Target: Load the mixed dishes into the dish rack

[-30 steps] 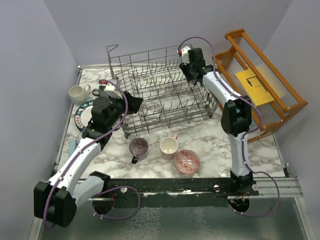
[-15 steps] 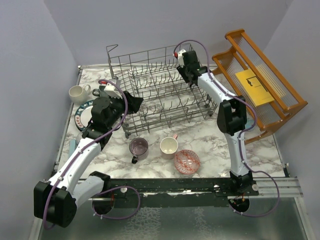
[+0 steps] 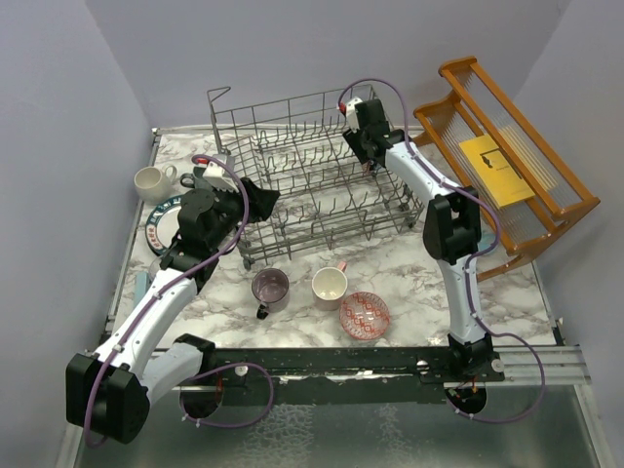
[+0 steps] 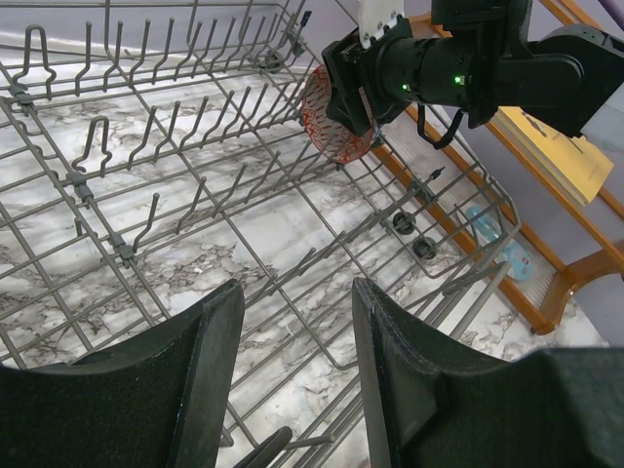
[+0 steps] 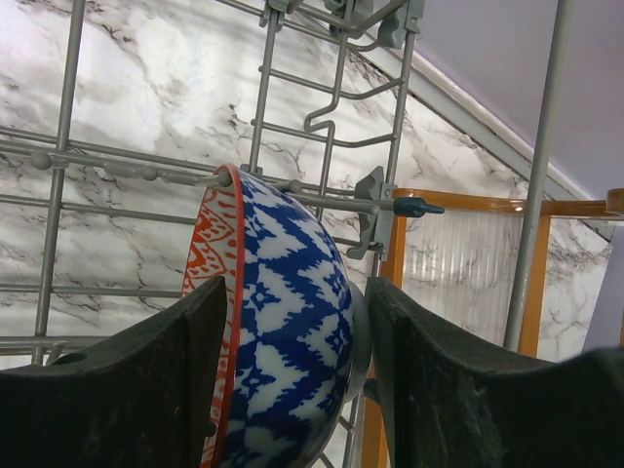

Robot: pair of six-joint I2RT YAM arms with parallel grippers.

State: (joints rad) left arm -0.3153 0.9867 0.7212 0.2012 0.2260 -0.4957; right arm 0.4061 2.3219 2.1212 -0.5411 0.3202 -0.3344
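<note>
The grey wire dish rack (image 3: 292,115) stands at the back middle of the table. My right gripper (image 3: 363,146) reaches into its far right corner, part open around a small bowl (image 5: 283,322) held on edge, red-and-white inside and blue-and-white outside. The bowl also shows in the left wrist view (image 4: 336,117), among the tines. My left gripper (image 3: 261,198) is open and empty at the rack's left front corner, its fingers (image 4: 205,390) above the wires. A purple mug (image 3: 270,288), a cream mug with a pink handle (image 3: 330,286) and a second red patterned bowl (image 3: 364,314) sit in front of the rack.
A white mug (image 3: 151,181) and a plate with a dark patterned rim (image 3: 161,222) lie at the left, partly behind my left arm. An orange-brown wooden rack (image 3: 546,210) with a yellow pad (image 3: 492,168) stands at the right. Walls enclose the table.
My right gripper has moved a little left and deeper into the rack's far right corner with the bowl. The left arm and the dishes on the table have not moved.
</note>
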